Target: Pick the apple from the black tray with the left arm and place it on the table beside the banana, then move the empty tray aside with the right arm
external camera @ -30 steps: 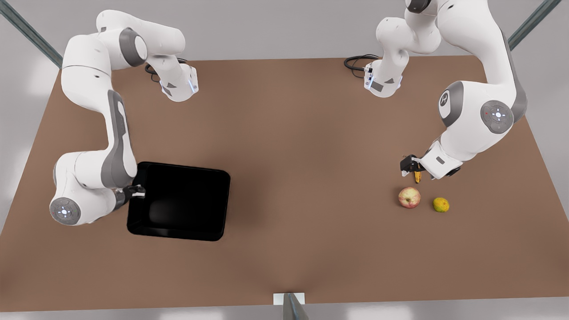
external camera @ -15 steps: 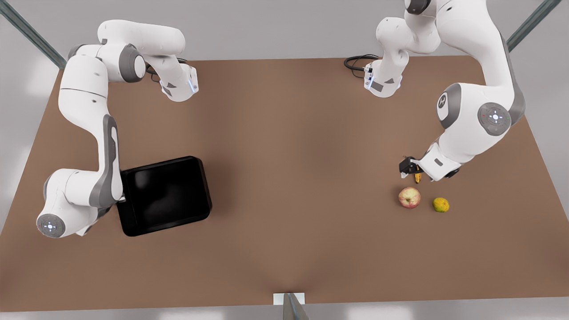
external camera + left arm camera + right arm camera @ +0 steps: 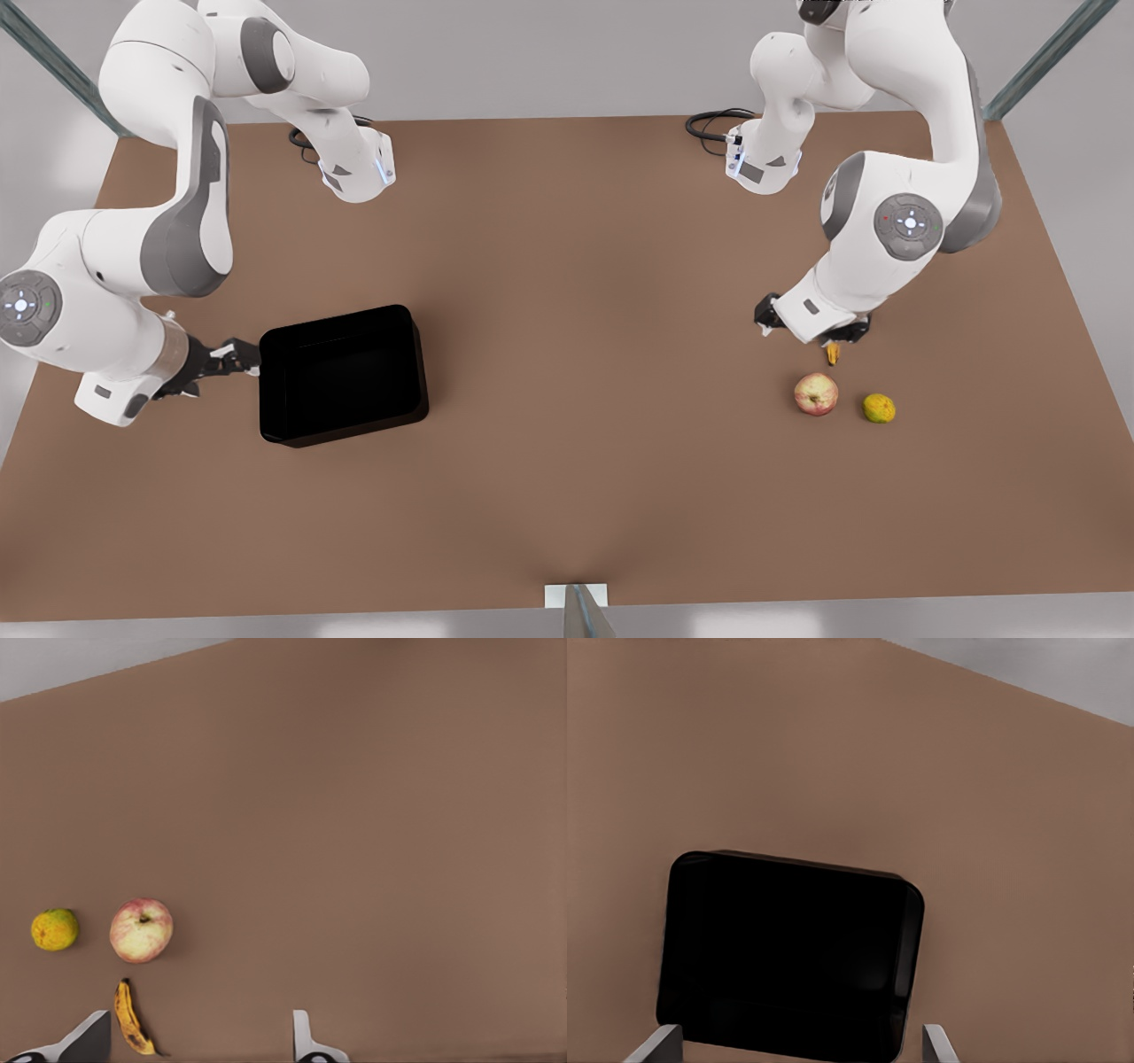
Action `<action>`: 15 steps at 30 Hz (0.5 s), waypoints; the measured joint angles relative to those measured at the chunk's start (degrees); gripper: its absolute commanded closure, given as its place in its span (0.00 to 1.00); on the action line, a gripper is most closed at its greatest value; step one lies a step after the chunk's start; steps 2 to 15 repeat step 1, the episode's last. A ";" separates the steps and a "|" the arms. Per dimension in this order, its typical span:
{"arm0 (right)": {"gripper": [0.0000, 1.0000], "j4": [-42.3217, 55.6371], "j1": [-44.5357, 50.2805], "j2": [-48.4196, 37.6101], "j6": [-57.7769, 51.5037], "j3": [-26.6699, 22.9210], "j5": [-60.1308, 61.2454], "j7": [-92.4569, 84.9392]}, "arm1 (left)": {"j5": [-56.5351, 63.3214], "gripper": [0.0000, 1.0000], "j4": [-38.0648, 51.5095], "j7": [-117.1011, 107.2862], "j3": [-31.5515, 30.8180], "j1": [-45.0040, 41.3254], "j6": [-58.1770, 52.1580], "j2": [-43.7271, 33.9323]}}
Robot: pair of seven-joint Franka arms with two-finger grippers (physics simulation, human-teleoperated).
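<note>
Empty black tray (image 3: 341,377) on brown table (image 3: 576,354), blotched apple (image 3: 816,393) just beside small banana (image 3: 833,354)

Both pincers (image 3: 237,356) (image 3: 769,312) spread, empty

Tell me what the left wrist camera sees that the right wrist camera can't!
The left wrist view has the fruit: the apple, the banana close beside it, and a small yellow-green fruit, with the open left gripper at the frame's edge. The right wrist view has the empty black tray, with the open right gripper just short of it. Both share the brown table.
</note>
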 measured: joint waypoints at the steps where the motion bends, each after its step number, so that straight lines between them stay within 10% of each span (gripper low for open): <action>1: 0.00 0.01 0.04 0.00 0.68 0.03 -0.04 0.62 | 0.05 0.00 0.10 0.03 0.01 -0.03 0.09 0.31; 15: 0.00 0.01 0.04 0.00 0.68 0.03 -0.04 0.62 | 0.05 0.00 0.10 0.03 0.01 -0.03 0.09 0.31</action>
